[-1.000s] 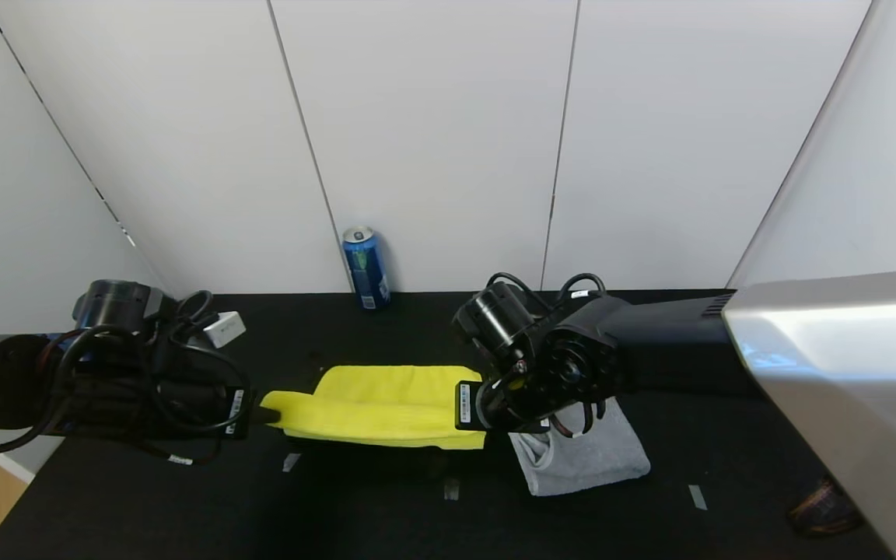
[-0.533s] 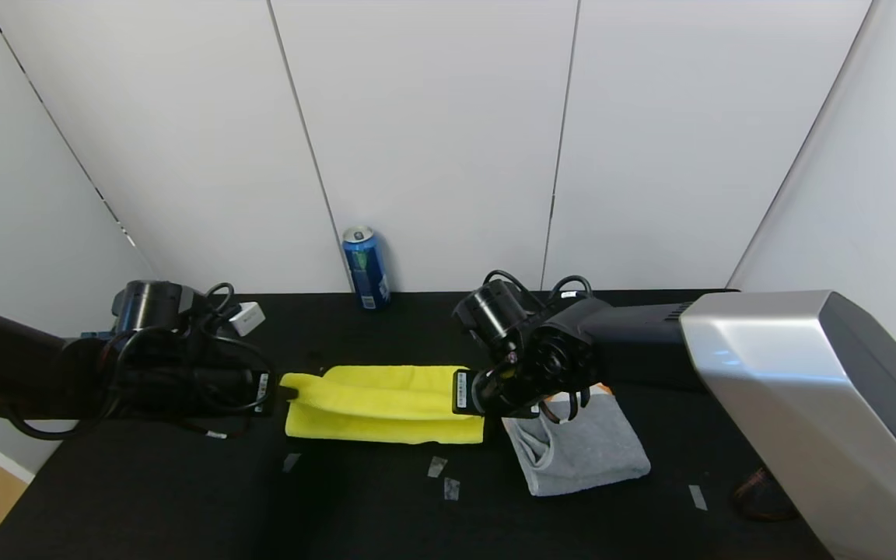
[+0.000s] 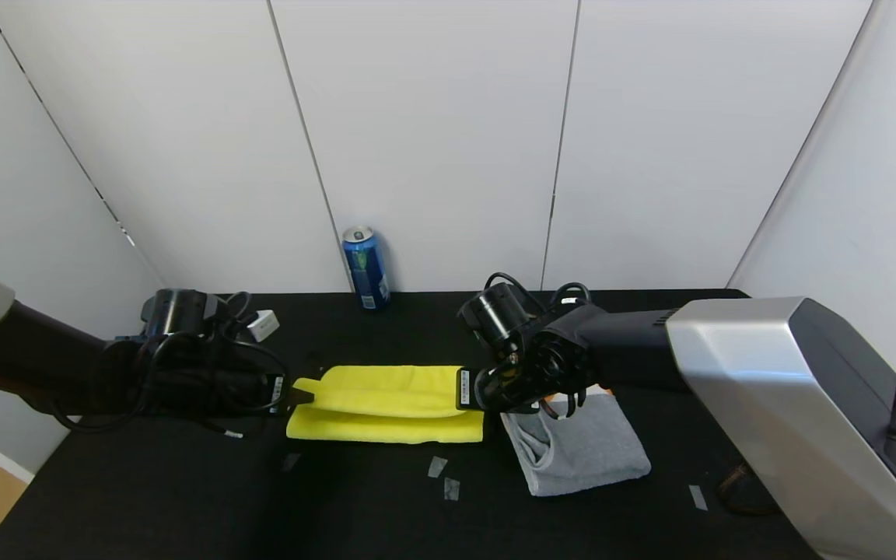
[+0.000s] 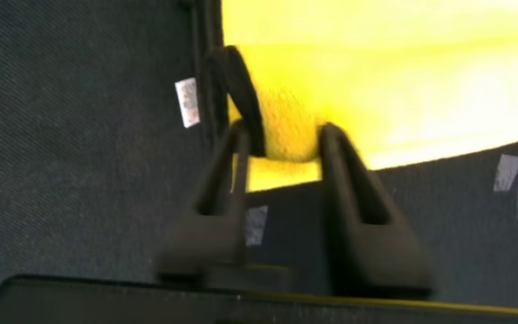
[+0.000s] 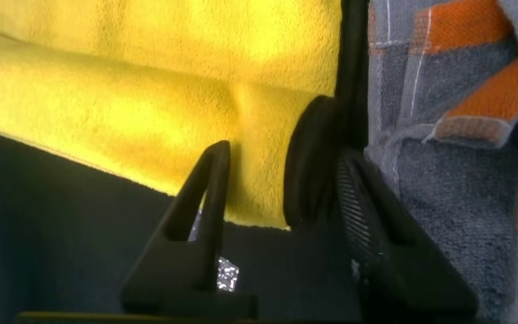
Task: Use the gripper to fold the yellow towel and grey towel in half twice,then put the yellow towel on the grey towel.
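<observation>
The yellow towel [image 3: 386, 404] is seen lying on the black table [image 3: 183, 498] near its centre, folded into a long band with an upper layer resting over a lower one. The grey towel [image 3: 580, 451] lies folded just beside it, at its 3 o'clock side, with orange patches visible on one edge in the right wrist view [image 5: 475, 36].

The left gripper [image 3: 296, 397] is positioned at the 9 o'clock end of the yellow towel. In the left wrist view, its fingers [image 4: 349, 189] are seen parted narrowly, with a bulge of yellow cloth [image 4: 286, 126] lying between the tips; whether the cloth is pinched or just released cannot be told.

The right gripper [image 3: 473, 389] is positioned at the 3 o'clock end of the yellow towel, between the two towels. In the right wrist view, its fingers [image 5: 205, 207] are seen apart, with the edge of the yellow towel [image 5: 151, 108] in the gap and the grey towel [image 5: 457, 180] behind the other finger. No firm grip is shown.

A blue can [image 3: 365, 268] stands upright at the 12 o'clock edge of the table, against the white wall panels [image 3: 432, 117]. Small tape marks [image 3: 444, 478] are noted on the table at the 6 o'clock side of the yellow towel.
</observation>
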Tool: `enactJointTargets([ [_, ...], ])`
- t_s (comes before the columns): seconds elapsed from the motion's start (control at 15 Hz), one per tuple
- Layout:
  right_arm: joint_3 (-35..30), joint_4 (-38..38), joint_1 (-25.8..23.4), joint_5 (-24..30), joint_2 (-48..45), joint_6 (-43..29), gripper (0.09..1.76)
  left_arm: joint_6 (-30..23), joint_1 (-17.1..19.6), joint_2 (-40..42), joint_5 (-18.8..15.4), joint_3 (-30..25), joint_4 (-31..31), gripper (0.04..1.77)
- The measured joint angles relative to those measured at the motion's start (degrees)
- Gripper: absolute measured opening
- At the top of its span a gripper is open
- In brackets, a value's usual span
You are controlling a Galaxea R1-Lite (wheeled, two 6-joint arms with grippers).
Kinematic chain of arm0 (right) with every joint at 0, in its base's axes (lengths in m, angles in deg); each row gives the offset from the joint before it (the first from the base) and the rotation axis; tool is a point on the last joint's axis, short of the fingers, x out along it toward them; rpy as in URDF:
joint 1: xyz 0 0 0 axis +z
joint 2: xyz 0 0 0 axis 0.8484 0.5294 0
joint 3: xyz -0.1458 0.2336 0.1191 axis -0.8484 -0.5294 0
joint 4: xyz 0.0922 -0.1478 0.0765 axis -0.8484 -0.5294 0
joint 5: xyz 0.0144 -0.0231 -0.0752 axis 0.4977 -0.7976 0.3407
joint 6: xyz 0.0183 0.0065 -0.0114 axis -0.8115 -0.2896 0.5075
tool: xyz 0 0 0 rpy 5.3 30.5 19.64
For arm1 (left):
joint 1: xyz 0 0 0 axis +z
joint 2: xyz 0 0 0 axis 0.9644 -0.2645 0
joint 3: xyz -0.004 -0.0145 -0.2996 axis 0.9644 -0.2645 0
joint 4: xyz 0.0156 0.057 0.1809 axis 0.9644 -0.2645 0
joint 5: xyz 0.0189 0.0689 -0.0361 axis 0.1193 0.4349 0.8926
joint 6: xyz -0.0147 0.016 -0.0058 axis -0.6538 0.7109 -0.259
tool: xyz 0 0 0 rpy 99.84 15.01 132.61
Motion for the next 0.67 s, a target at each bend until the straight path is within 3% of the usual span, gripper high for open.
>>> enactJointTargets([
  [0.27, 0.3, 2.0, -1.0, -0.2, -0.3, 0.1, 1.23, 0.0, 0.2, -0.2, 1.0, 2.7, -0.1, 1.06],
  [0.67, 0.3, 2.4, -1.9, -1.4, -4.8, 0.1, 1.48, -0.2, 0.3, 4.7, 1.6, 4.1, -0.2, 1.41],
])
